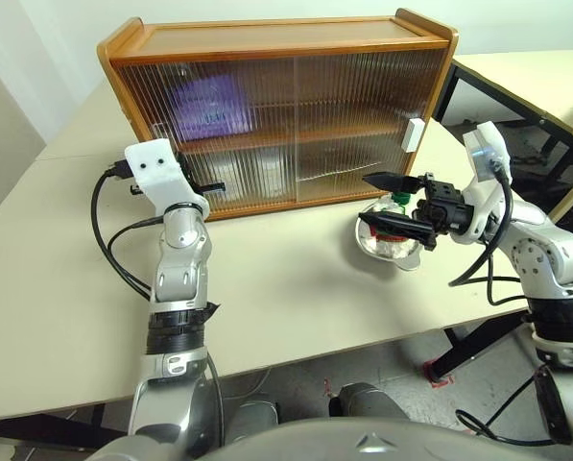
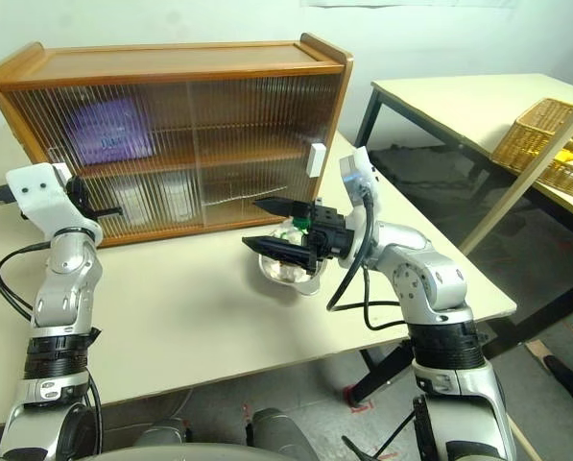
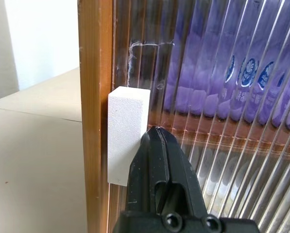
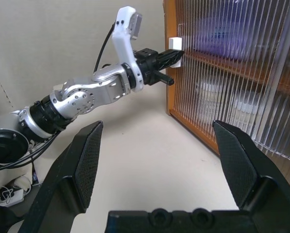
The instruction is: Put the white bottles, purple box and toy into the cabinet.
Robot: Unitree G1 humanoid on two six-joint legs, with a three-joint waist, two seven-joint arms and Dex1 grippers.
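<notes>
toy [image 1: 393,230]: lies in steel bowl [image 1: 377,252] in front of the cabinet's right end, under your right gripper [image 1: 387,204], fingers spread, empty | handling: likely light, soft, squashy; pinch the plush body | left gripper [image 3: 157,145]: fingers clenched, empty, at the cabinet's left white handle [image 3: 127,136] | purple box [image 1: 207,108]: seemingly on the cabinet's upper shelf.

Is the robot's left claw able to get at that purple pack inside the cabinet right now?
Probably not. The purple pack lies on the upper shelf behind the shut ribbed door, and the left claw, closed, rests against the white handle outside it.
</notes>
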